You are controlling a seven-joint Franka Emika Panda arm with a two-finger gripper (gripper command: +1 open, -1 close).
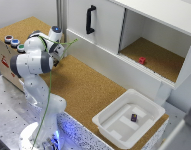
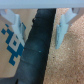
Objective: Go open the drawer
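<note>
My gripper (image 2: 39, 25) is open and empty; its two pale fingers (image 2: 15, 22) stand wide apart over a dark gap between a cardboard box with blue print (image 2: 10, 45) and the cork surface (image 2: 67, 55). In the exterior view the hand (image 1: 56, 49) hangs low at the exterior view's left end of the cork counter (image 1: 85, 85), near the white cabinet's corner. The cabinet (image 1: 102, 30) has a shut front with a black handle (image 1: 90, 19). I cannot tell which panel is the drawer; a long white panel (image 1: 100, 59) runs below the cabinet.
An open compartment (image 1: 155, 55) holds a small red cube (image 1: 142, 60). A white tray (image 1: 110, 120) with a small dark object (image 1: 134, 118) sits at the counter's near end. A box with coloured buttons (image 1: 14, 43) stands at the exterior view's left, beside the arm.
</note>
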